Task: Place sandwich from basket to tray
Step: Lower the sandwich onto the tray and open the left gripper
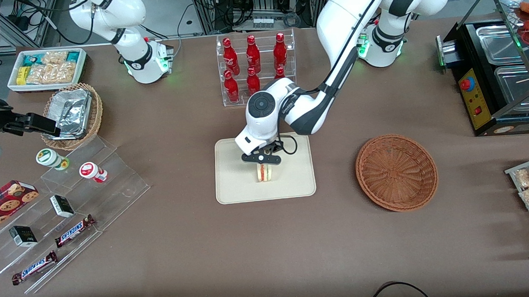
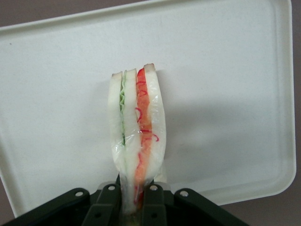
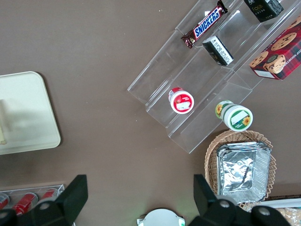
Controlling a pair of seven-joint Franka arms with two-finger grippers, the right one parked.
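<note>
The sandwich (image 1: 264, 172) (image 2: 137, 127), pale bread with a red-orange and green stripe, stands on its edge over the middle of the cream tray (image 1: 235, 184) (image 2: 225, 94). My left gripper (image 1: 262, 162) (image 2: 135, 200) is directly above it, its black fingers shut on the sandwich's upper end. The sandwich's lower edge looks to be on or just above the tray surface; I cannot tell which. The reddish-brown wicker basket (image 1: 396, 172) sits beside the tray toward the working arm's end of the table, with nothing in it. An edge of the tray (image 3: 28, 113) also shows in the right wrist view.
A clear rack of red bottles (image 1: 255, 67) stands farther from the front camera than the tray. Clear stepped shelves with snack bars and cups (image 1: 68, 208) and a tan basket of foil containers (image 1: 73, 114) lie toward the parked arm's end. A black warmer (image 1: 495, 74) stands at the working arm's end.
</note>
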